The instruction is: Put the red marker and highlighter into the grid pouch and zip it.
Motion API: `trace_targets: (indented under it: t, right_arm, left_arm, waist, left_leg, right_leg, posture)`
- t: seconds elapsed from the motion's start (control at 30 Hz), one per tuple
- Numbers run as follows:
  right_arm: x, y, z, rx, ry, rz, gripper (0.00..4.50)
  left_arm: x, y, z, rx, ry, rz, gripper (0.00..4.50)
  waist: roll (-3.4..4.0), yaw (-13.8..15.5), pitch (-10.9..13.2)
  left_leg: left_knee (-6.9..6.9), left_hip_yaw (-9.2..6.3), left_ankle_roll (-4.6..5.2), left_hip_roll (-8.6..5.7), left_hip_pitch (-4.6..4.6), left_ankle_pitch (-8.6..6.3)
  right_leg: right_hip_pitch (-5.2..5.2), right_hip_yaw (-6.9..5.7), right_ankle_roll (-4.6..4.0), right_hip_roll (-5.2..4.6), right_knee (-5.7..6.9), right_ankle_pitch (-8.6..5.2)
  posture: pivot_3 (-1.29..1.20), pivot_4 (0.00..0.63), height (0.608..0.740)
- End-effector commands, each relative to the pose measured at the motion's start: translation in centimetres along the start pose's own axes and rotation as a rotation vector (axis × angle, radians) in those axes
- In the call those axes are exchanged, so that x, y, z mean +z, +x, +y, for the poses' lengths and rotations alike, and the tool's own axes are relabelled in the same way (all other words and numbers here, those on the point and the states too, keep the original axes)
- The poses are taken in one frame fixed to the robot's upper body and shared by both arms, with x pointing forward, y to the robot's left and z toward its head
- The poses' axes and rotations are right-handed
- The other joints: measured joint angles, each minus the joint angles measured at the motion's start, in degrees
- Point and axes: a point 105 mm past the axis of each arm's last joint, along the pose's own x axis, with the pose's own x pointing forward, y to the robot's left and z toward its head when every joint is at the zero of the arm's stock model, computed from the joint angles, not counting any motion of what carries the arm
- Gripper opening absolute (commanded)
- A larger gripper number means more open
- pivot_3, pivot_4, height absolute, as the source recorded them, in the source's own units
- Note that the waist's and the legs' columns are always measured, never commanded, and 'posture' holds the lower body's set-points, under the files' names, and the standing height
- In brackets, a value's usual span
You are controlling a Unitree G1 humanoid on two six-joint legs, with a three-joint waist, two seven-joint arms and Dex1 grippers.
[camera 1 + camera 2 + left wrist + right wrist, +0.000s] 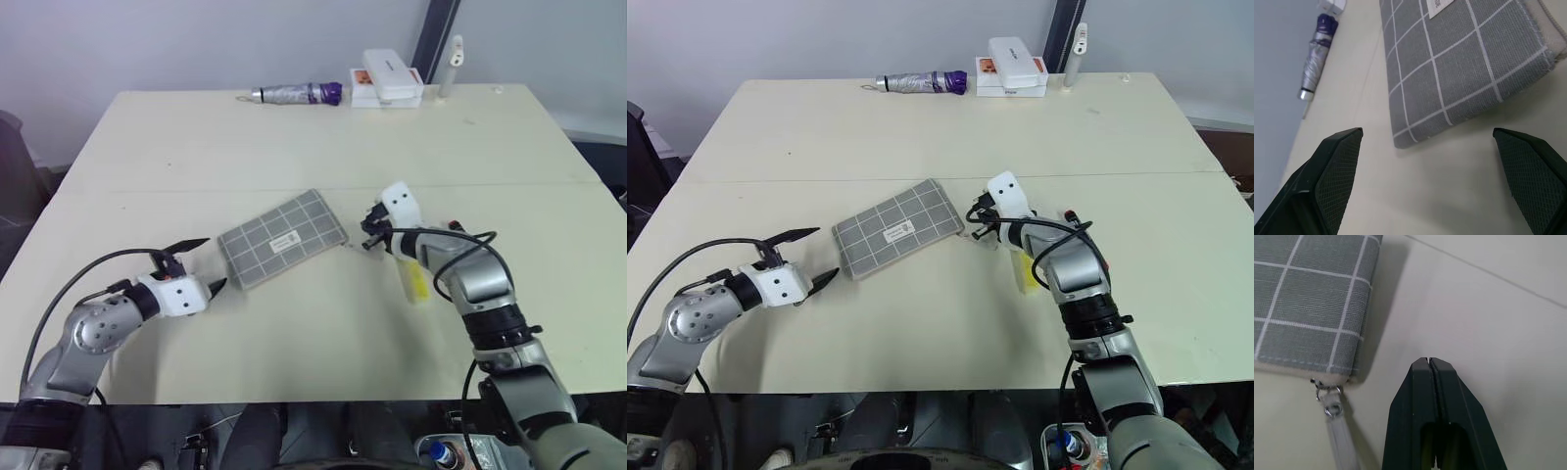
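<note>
Progress: early; the grid pouch (282,238) lies flat and looks zipped shut at the centre of the frame, nothing put in yet.
Highlighter: the highlighter (418,284) lies on the surface right of centre, partly under the right forearm.
Red marker: a small red bit by the right wrist may be it; too hidden to say.
Right end effector: the right end effector (1429,363) has its fingers pressed together on nothing, just beside the pouch's right corner and its zipper pull (1332,407), not touching.
Left end effector: the left end effector (201,264) is spread wide and empty, just beside the pouch's left end.
Left to do: open the zip, load both pens, zip it.
Room: bare surface (294,333) all round the pouch; the purple-capped tube (294,94) and white box (390,78) sit well apart along the upper edge of the frame.
</note>
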Motion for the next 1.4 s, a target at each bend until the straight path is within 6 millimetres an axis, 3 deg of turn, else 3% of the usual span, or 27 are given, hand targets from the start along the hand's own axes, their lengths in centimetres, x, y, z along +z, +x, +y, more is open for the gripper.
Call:
trace_targets:
  t: [0.03, 0.43, 0.83, 1.1, 1.2, 1.4]
  right_arm:
    - [1.8, 0.5, 0.8, 0.025, -0.035, -0.043, 0.03]
    - [3.0, 2.2, 2.0, 0.078, -0.063, -0.070, 0.03]
    - [3.2, 2.4, 2.4, 0.098, -0.081, -0.076, 0.03]
    - [3.0, 2.4, 2.5, 0.101, -0.087, -0.071, 0.03]
    - [3.0, 2.4, 2.6, 0.104, -0.086, -0.070, 0.00]
    - [2.9, 2.5, 2.7, 0.107, -0.084, -0.070, 0.00]
  left_arm:
    - [0.5, 0.5, -0.6, -0.005, 0.035, -0.028, 4.50]
    - [0.8, 1.8, -0.5, 0.017, 0.095, -0.062, 4.50]
    - [2.0, 3.2, -0.8, 0.005, 0.101, -0.169, 4.50]
    - [2.4, 3.0, -0.7, 0.004, 0.091, -0.212, 4.50]
    - [2.9, 2.8, -0.6, 0.014, 0.079, -0.249, 3.72]
    - [3.4, 2.5, -0.5, 0.014, 0.062, -0.277, 0.64]
  waist:
    - [0.00, 0.0, 0.0]
    - [0.01, 0.1, 0.0]
    - [0.01, 0.0, 0.0]
    - [0.01, 0.0, 0.0]
    - [0.01, -0.1, 0.0]
    - [0.01, -0.1, 0.0]
  left_leg:
    - [0.00, 0.00, 0.00, 0.00, 0.00, 0.00]
    - [0.03, 0.01, 0.00, -0.02, 0.00, 0.00]
    - [0.02, 0.04, -0.01, -0.02, 0.00, 0.01]
    - [0.01, 0.05, -0.01, -0.02, 0.00, 0.01]
    - [0.01, 0.05, -0.01, -0.02, 0.00, 0.01]
    - [0.01, 0.06, -0.02, -0.01, -0.07, 0.01]
  right_leg:
    - [-0.01, 0.00, 0.00, 0.00, 0.02, 0.00]
    - [-0.05, -0.01, 0.00, 0.00, 0.10, 0.00]
    - [-0.11, -0.01, 0.00, 0.00, 0.17, 0.00]
    - [-0.13, -0.01, 0.00, 0.00, 0.18, 0.00]
    - [-0.14, -0.01, 0.00, 0.00, 0.18, 0.00]
    - [-0.25, 0.00, 0.00, 0.00, 0.23, 0.00]
  posture:
    - [0.00, 0.150, 0.740]
    - [0.00, 0.150, 0.740]
    - [0.00, 0.150, 0.740]
    - [0.00, 0.150, 0.740]
    - [0.00, 0.150, 0.740]
    - [0.00, 0.150, 0.740]
